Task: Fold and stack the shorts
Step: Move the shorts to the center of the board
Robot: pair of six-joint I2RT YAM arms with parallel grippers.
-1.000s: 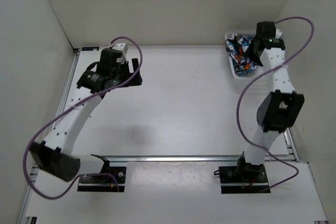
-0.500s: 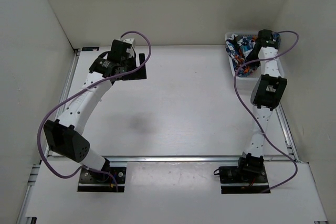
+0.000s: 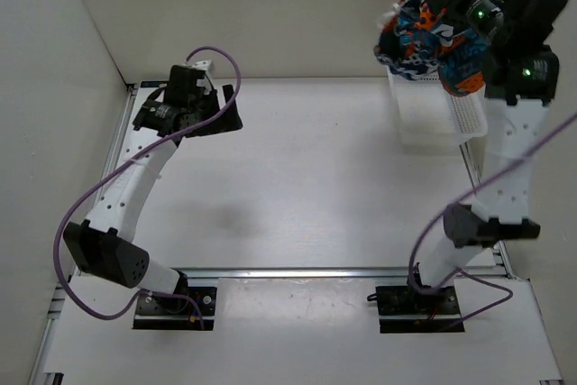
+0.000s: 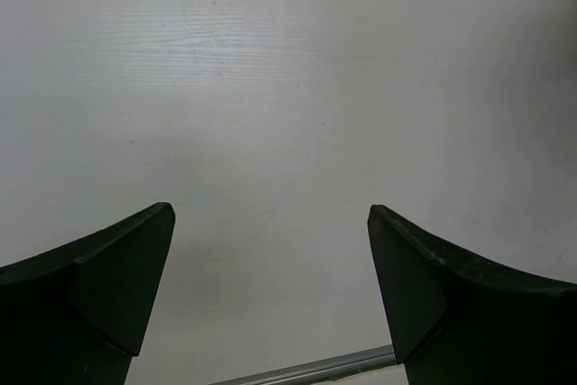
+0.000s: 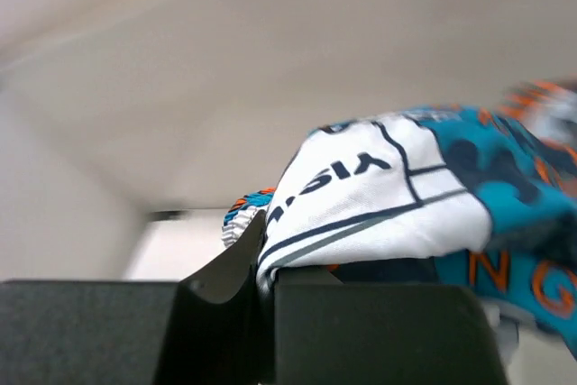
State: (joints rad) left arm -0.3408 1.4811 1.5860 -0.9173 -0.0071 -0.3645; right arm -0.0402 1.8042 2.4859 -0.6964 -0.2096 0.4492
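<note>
The shorts, in an orange, blue, teal, white and black print, hang bunched high above the far right corner of the table. My right gripper is shut on them. In the right wrist view a white printed fold of the shorts is pinched between the black fingers of the right gripper, and the rest of the cloth spills to the right. My left gripper stands open over the far left of the table. The left wrist view shows bare white tabletop and a strip of metal rail between the left gripper fingers.
A white mesh basket stands at the far right of the table, under the lifted shorts. White walls close in the back and both sides. A metal rail runs along the near edge of the table.
My right gripper has shut on the shorts in the basket and lifted them high above it. The left arm has swung slightly at the far left and stays open.
</note>
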